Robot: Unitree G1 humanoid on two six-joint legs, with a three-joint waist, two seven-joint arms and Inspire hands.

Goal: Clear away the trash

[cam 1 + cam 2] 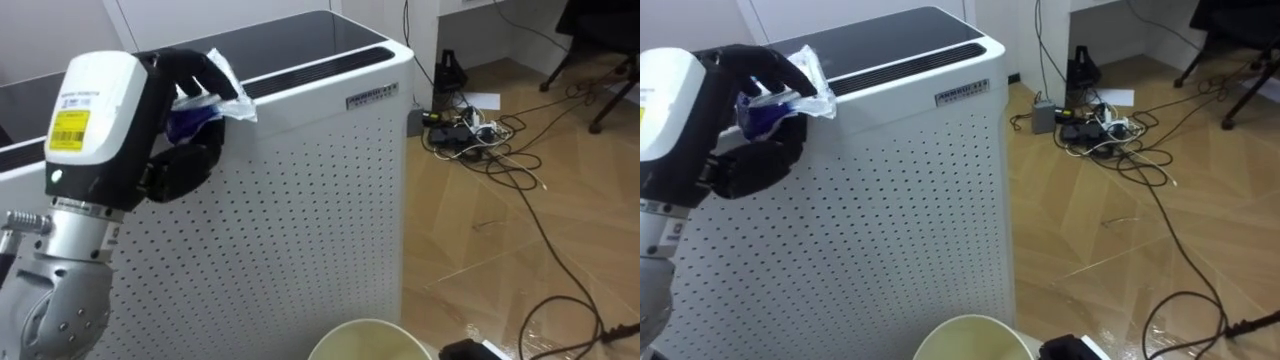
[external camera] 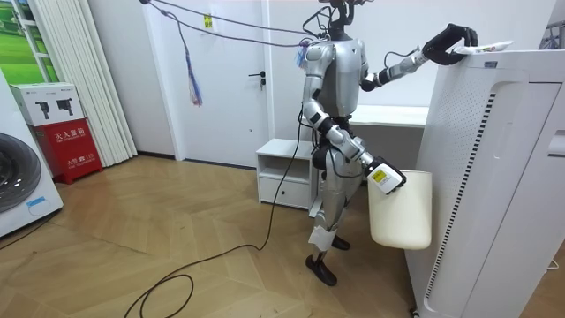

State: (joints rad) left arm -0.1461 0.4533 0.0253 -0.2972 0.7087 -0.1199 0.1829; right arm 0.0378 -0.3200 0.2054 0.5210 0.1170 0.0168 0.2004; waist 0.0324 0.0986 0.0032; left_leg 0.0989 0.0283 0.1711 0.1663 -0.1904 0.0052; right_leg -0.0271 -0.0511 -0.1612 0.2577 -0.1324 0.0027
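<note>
One wrapper (image 1: pixel 224 94), one bin (image 1: pixel 345 333), one purifier (image 1: pixel 300 200).

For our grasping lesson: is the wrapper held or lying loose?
Held: the left hand curls its fingers round the wrapper by the purifier.

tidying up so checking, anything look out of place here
A crumpled clear-and-blue wrapper is at the top edge of the white perforated appliance, pinched in the left hand; litter does not belong there. Loose cables tangle on the floor beyond.
</note>
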